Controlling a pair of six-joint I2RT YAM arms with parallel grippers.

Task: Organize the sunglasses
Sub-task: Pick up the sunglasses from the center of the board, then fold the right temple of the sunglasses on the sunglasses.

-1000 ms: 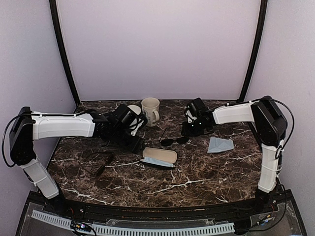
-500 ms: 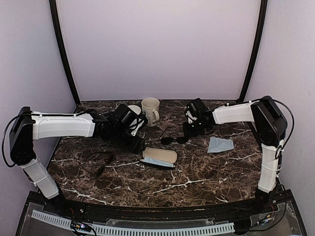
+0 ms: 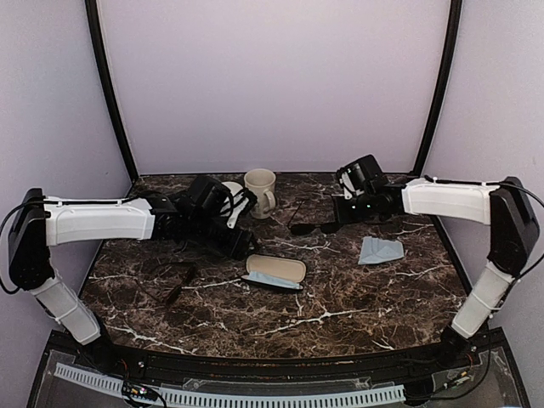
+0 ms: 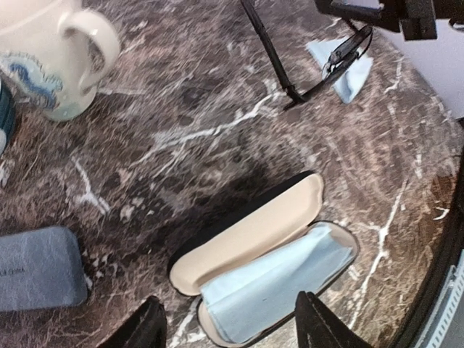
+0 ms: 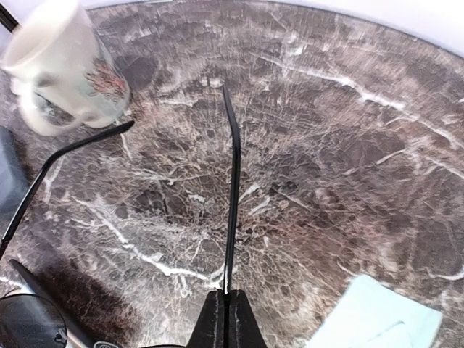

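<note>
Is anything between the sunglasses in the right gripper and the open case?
Nothing lies on the table between the black sunglasses and the open case. But the left gripper hovers open right over the case, and a light-blue cloth fills one half of it, so both may hinder placing.

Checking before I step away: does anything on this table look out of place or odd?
The black sunglasses hang askew, pinched by one thin arm in the right gripper; nothing looks spilled or broken.
</note>
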